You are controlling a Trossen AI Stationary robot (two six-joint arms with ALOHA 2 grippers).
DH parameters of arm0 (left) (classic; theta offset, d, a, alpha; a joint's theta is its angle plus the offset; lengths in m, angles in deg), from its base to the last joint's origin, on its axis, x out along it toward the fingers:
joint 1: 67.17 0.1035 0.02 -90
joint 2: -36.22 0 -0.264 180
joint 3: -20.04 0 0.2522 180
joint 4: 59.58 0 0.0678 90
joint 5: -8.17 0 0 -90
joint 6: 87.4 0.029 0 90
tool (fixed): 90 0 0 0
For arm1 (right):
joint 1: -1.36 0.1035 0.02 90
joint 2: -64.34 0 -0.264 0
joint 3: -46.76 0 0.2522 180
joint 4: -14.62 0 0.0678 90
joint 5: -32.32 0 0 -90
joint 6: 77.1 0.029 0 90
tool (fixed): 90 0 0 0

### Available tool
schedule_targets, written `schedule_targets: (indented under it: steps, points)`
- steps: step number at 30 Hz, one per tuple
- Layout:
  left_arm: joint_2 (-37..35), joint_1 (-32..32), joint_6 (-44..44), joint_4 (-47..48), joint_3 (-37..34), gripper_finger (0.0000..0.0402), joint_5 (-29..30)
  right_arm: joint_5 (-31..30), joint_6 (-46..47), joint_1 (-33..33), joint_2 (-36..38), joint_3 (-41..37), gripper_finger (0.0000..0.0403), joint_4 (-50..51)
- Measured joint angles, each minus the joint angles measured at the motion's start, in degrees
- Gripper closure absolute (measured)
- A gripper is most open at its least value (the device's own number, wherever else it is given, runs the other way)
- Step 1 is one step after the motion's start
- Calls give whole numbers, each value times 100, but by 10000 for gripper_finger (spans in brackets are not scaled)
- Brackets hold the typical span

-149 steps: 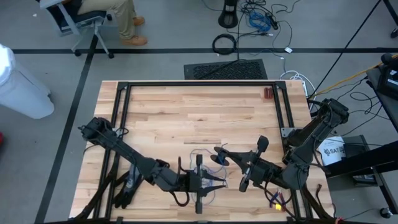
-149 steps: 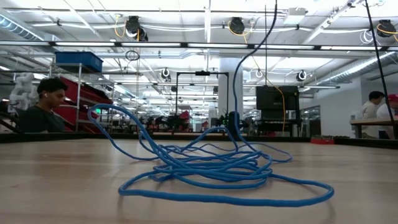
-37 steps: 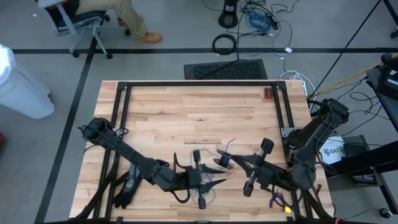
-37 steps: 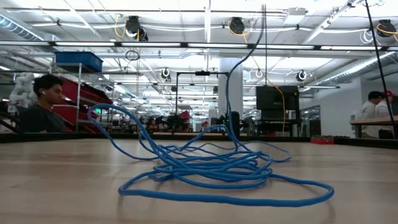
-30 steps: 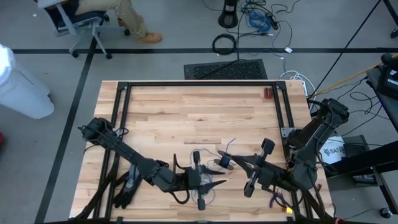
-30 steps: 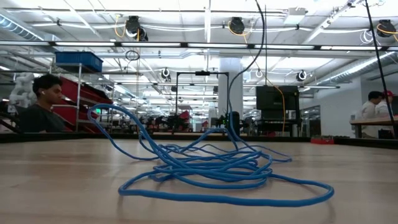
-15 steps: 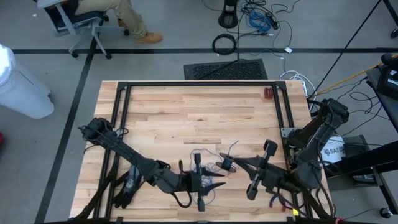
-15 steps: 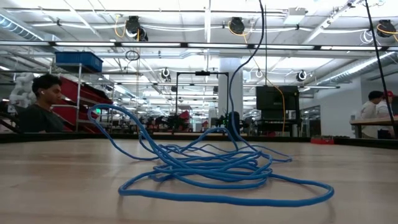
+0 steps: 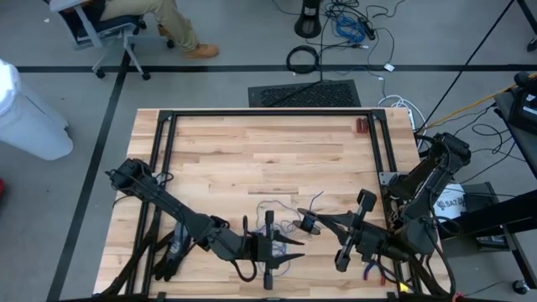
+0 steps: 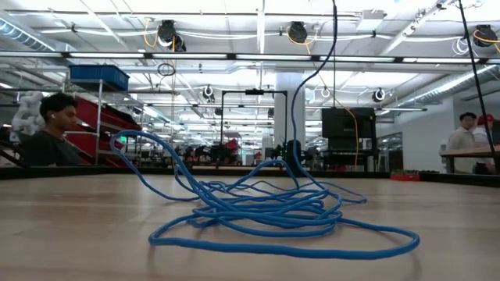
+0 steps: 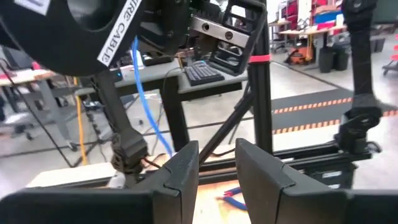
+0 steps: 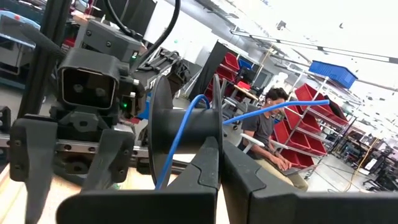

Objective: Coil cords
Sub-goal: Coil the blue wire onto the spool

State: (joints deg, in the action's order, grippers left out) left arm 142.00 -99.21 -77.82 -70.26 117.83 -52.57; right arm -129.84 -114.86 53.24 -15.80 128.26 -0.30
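High view: right hand (image 9: 309,223), clenched on the spool (image 9: 285,210), has drifted slightly right; left hand (image 9: 294,244) parted.

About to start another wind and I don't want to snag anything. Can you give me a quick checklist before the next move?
1. Right gripper holding the spool: ok, jaws shut on it.
2. Wire leading to the spool: ok, a blue strand runs off it.
3. Left gripper free to guide: ok, jaws open, nothing between them.
4. Wire coiled: not ok, most of it lies in a loose tangle on the table.
5. Tangle free of knots: cannot tell.
6. Person away from the table: ok, seated well beyond it.
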Motion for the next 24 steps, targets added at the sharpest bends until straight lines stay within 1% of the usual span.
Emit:
schedule_targets:
  steps: [5,8,10,13,16,17,19,20,22,24]
  points:
    - [0,66,-46,19,0,253,-10,11,7,0,0,0,403,-7]
    - [0,61,-60,15,0,239,236,15,2,0,0,0,403,-7]
    - [0,55,-8,9,0,236,376,17,-19,0,0,0,403,-31]
    - [12,98,-26,-15,0,235,401,20,-24,0,0,0,403,-31]
    - [177,134,-41,-328,2,235,397,19,-24,-2,0,0,403,-33]
    - [265,138,-168,-485,2,235,413,20,-24,-2,0,0,403,-33]
    - [427,127,-458,-811,2,235,761,26,-24,2,0,0,403,-37]
    - [487,121,-461,-953,2,235,975,25,-18,2,0,0,403,-50]
    - [554,114,-267,-1226,2,235,1305,25,-8,10,0,0,403,-50]
    - [605,111,-60,-1304,2,235,1408,24,-2,38,0,0,403,-50]
